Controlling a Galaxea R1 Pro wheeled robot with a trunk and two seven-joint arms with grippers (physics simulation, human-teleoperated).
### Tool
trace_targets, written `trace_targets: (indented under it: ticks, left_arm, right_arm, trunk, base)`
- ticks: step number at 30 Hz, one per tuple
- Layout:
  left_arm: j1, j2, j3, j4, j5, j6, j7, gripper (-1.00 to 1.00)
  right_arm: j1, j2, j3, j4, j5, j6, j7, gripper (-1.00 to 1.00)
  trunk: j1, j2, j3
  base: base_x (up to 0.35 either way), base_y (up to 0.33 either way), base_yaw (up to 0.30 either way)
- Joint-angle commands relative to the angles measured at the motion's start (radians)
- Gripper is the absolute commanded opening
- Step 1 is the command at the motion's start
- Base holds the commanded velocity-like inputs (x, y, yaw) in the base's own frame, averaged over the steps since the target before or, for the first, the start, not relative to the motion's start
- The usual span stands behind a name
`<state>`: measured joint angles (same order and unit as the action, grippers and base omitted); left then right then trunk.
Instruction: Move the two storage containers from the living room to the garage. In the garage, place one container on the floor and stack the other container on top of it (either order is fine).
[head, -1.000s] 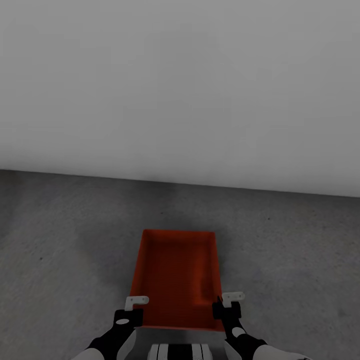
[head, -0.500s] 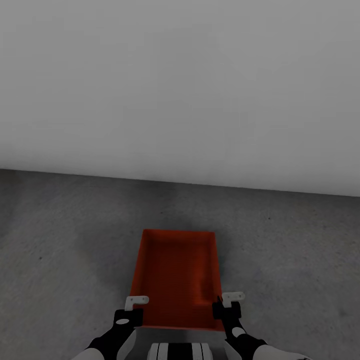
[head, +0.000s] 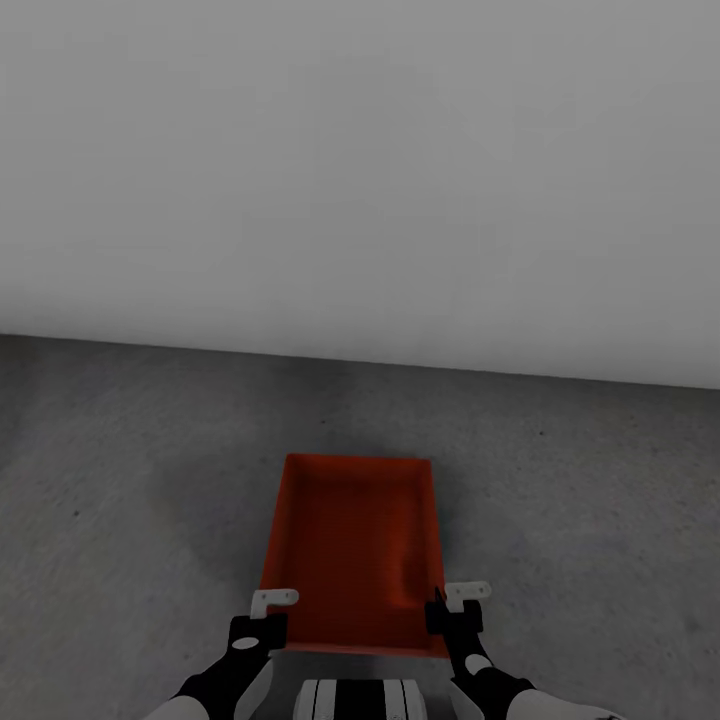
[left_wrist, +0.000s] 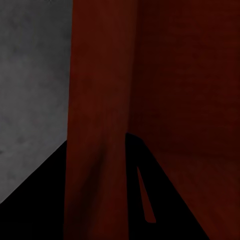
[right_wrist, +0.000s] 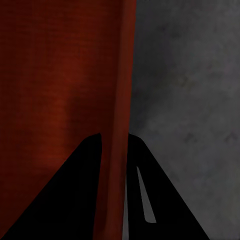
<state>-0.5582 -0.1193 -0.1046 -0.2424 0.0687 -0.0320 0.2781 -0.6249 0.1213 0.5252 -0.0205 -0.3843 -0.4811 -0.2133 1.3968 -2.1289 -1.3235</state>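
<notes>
An orange-red box (head: 352, 545) sits over the dark grey concrete floor (head: 130, 480), a little way out from a plain pale wall (head: 360, 170), its open top facing up. The left pincer (head: 268, 612) is clamped on the box's left wall near the near corner, one finger (left_wrist: 35, 200) outside and one inside. The right pincer (head: 455, 605) grips the right wall the same way, that wall (right_wrist: 117, 150) running between its dark fingers (right_wrist: 65, 200).
</notes>
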Motion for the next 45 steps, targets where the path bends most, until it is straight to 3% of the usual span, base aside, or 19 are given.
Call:
trace_targets:
  ticks: [1,44,45]
  left_arm:
    - [0.000,0.004,-0.012,0.012,0.019,0.036,0.010,-1.00]
    - [0.000,0.004,-0.011,0.013,0.020,0.036,0.012,-1.00]
    - [0.000,0.004,-0.011,0.013,0.020,0.036,0.012,1.00]
  right_arm:
    - [-0.001,-0.005,-0.014,0.000,-0.004,-0.001,-0.005,-1.00]
    - [-0.001,-0.005,-0.013,0.000,0.003,-0.001,-0.003,-1.00]
    - [-0.001,-0.005,-0.013,0.000,0.002,-0.001,-0.003,1.00]
  trunk:
    - [0.000,0.000,0.000]
    - [0.000,0.000,0.000]
    - [0.000,0.000,0.000]
  base:
    - [0.000,0.000,0.000]
    - [0.000,0.000,0.000]
    - [0.000,0.000,0.000]
